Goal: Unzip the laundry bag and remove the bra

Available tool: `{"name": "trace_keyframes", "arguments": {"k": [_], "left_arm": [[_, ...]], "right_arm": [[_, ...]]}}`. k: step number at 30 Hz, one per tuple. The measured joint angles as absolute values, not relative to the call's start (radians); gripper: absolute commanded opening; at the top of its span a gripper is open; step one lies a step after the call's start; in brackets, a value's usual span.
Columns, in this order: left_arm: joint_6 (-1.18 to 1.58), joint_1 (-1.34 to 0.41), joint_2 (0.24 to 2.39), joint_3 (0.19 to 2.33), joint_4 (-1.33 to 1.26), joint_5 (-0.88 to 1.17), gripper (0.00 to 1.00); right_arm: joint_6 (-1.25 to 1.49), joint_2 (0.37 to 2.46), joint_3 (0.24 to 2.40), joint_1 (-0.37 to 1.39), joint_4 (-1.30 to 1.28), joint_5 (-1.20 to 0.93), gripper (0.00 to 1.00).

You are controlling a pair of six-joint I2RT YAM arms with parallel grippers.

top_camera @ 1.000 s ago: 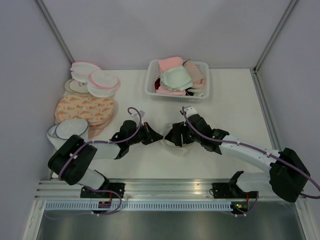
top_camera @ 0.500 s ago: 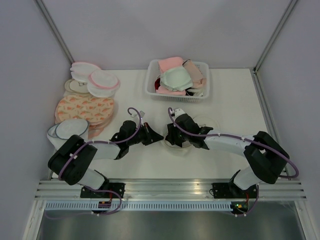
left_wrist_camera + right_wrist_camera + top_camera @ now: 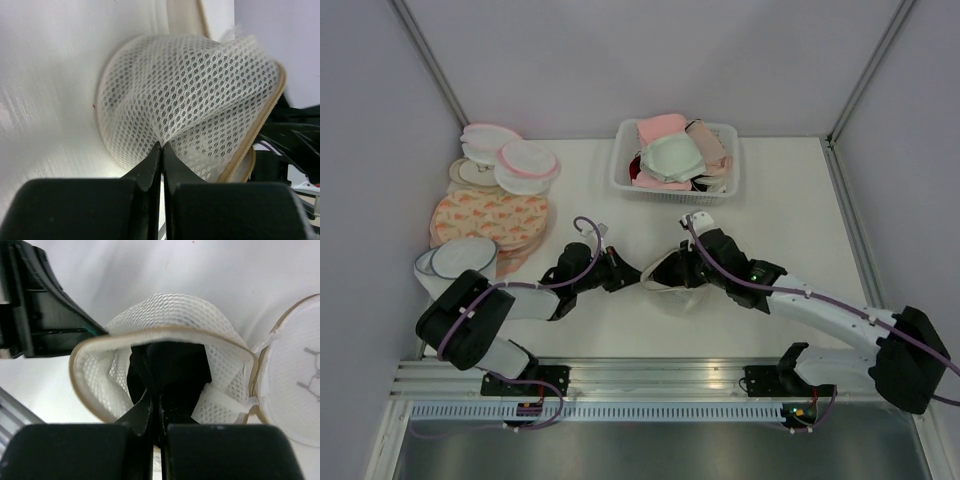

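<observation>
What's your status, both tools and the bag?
Left tool shut, pinching laundry bag mesh. Right tool shut on bra inside open bag. Nothing blocking.

The left gripper point(image 3: 161, 149) has its jaws pinched shut on the laundry bag's point(image 3: 200, 85) mesh, above the white bench point(image 3: 50, 75).

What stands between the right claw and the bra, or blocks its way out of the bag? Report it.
Nothing visible. The bag gapes open, its lid flopped aside, and the right claw is shut on the bra inside the mouth. The left claw pinches the bag from outside, off the exit path.
</observation>
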State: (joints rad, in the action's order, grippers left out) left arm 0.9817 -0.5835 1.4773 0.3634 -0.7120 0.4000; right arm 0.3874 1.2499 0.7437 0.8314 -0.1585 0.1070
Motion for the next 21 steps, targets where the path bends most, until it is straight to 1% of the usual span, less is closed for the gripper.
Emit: {"name": "trace_keyframes", "arguments": {"k": [6,10,12,17,21], "left_arm": [[0.987,-0.577,1.477,0.363,-0.712,0.402,0.03],[0.994,-0.577,1.477,0.363,-0.712,0.403,0.03],[0.999,-0.577,1.477,0.363,-0.712,0.404,0.03],[1.006,-0.577,1.477,0.363,-0.712,0.414,0.02],[1.011,-0.576,1.478,0.363,-0.714,0.427,0.02]], "right_arm": [[0.378,1.047,0.740,0.831,-0.286,0.082,0.00],[0.376,1.009,0.742,0.831,-0.352,0.014,0.00],[0.374,1.003,0.742,0.830,-0.368,-0.055,0.00],[0.373,0.937,0.719,0.830,-0.292,-0.257,0.00],[0.373,0.934,0.719,0.831,-0.213,-0.298,0.00]]}}
